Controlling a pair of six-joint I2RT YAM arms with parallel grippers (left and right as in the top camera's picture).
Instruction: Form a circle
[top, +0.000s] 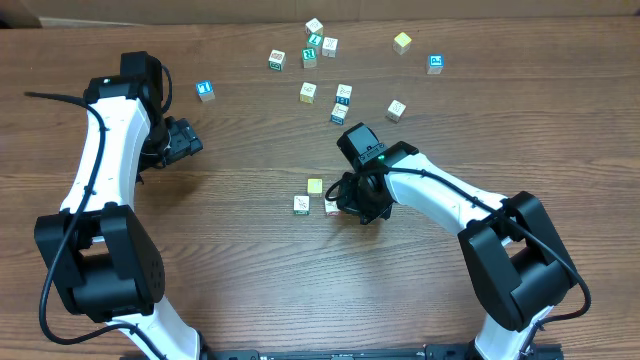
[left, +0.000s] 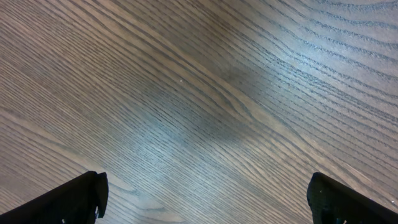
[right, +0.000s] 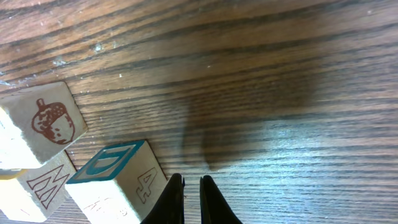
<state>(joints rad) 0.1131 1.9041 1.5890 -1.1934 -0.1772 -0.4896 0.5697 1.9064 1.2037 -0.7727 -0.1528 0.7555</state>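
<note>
A brown wood-grain tabletop (top: 250, 270) fills every view. A scatter of small printed wooden cubes (top: 340, 95) lies along its far side, several with blue or green faces.

The circle (top: 315, 192) sits near the middle of the tabletop, well apart from that scatter. It is a tight cluster with a pale yellow cube (top: 315, 186) at its far edge and whitish ones just beside it. The right wrist view shows a whitish cube printed with a red acorn (right: 43, 121), and nearer the fingers a whitish cube with a teal-lettered side (right: 118, 177).

The right hand (right: 189, 186) is low at the cluster's right edge, its fingers pinched almost together around nothing. They stand just beside the teal-lettered cube, likely serving as a narrow pusher to nudge it inward. Whether they touch it cannot be told.

The left hand (top: 185, 140) hangs spread wide over bare wood, far to the left, probably parked out of the way.
</note>
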